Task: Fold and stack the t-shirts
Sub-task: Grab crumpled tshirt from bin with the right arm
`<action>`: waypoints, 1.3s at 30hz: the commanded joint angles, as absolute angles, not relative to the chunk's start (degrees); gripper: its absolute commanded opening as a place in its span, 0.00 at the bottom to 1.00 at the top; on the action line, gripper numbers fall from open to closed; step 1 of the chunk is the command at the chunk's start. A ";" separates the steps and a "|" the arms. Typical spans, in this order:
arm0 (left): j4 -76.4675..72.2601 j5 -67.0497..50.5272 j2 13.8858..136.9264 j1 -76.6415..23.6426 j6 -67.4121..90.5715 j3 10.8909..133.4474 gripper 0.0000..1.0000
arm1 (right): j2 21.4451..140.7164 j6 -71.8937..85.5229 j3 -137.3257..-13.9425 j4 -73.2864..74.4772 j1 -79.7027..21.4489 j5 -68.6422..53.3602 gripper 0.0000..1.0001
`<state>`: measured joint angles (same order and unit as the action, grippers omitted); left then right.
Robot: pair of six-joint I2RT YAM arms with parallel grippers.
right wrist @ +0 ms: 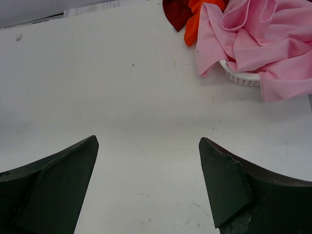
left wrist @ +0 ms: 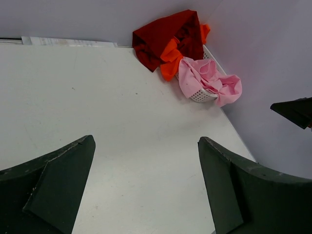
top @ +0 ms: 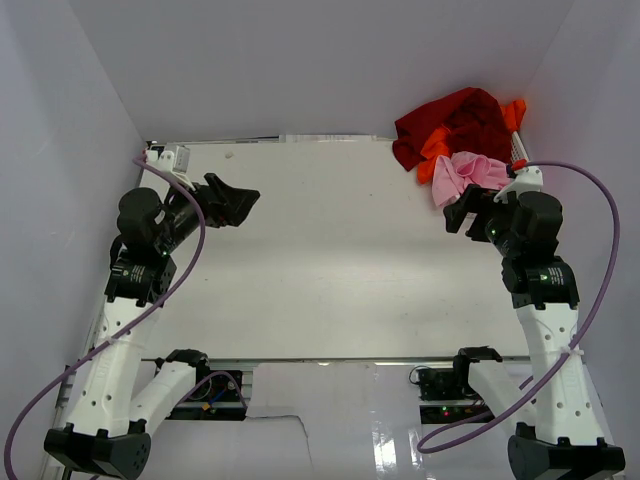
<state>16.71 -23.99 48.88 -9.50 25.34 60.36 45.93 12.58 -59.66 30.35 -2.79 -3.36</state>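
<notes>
Three t-shirts lie crumpled in a heap at the table's far right corner: a dark red one [top: 450, 118] at the back, a bright orange one [top: 437, 147] under it, and a light pink one [top: 468, 173] draped over a basket rim in front. They also show as dark red [left wrist: 163, 36], orange [left wrist: 171, 56] and pink [left wrist: 204, 78], and pink [right wrist: 258, 39] fills the right wrist view's top right. My left gripper [top: 240, 203] hovers open at the left, far from the heap. My right gripper [top: 458, 215] hangs open just in front of the pink shirt. Both hold nothing.
A white mesh basket [left wrist: 201, 95] sits under the shirts; its rim [right wrist: 241, 78] peeks from below the pink cloth. Pale walls [top: 90, 90] enclose the white table [top: 330, 260] on three sides. A paper strip [left wrist: 68, 42] lies along the back edge.
</notes>
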 commanded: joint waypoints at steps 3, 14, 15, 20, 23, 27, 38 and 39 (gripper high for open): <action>16.96 -22.76 48.43 -9.41 25.14 59.50 0.98 | 46.05 12.13 -61.61 29.88 -2.90 -2.37 0.90; 16.97 -22.50 47.46 -9.40 25.40 55.82 0.98 | 61.31 15.02 -63.71 28.12 -2.90 -0.81 0.93; 16.88 -22.50 47.46 -9.40 25.66 55.38 0.98 | 63.17 15.73 -64.42 27.78 -2.90 -0.44 0.94; 16.00 -23.38 46.41 -9.40 26.72 52.83 0.98 | 78.27 18.71 -72.23 26.63 -2.90 2.52 0.95; 16.35 -23.12 45.71 -9.40 26.11 52.82 0.98 | 84.79 19.60 -76.63 25.75 -2.81 6.32 0.95; 17.66 -22.41 44.92 -9.40 25.14 53.52 0.98 | 90.52 19.34 -80.41 24.09 -2.90 11.94 0.95; 18.72 -22.32 44.47 -9.41 24.35 54.05 0.98 | 105.89 16.88 -93.68 23.47 -2.81 20.47 0.96; 18.72 -22.59 44.65 -9.40 24.35 54.14 0.98 | 107.04 16.70 -94.91 23.90 -2.73 21.00 0.96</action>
